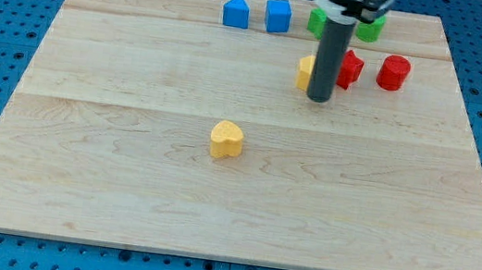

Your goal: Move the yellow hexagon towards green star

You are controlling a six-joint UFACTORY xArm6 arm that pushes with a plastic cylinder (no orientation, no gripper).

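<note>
The yellow hexagon (305, 70) sits near the view's top, mostly hidden behind my rod, with only its left edge showing. My tip (319, 98) rests on the board just below and right of it, touching it. The green star (317, 20) lies above the hexagon at the top, partly hidden by the arm. A red star (350, 69) is close to the rod's right side.
A red cylinder (394, 72) lies right of the red star. A green block (372, 27) shows right of the arm at the top. Two blue blocks (236, 11) (278, 15) lie at the top centre. A yellow heart (226, 139) lies mid-board.
</note>
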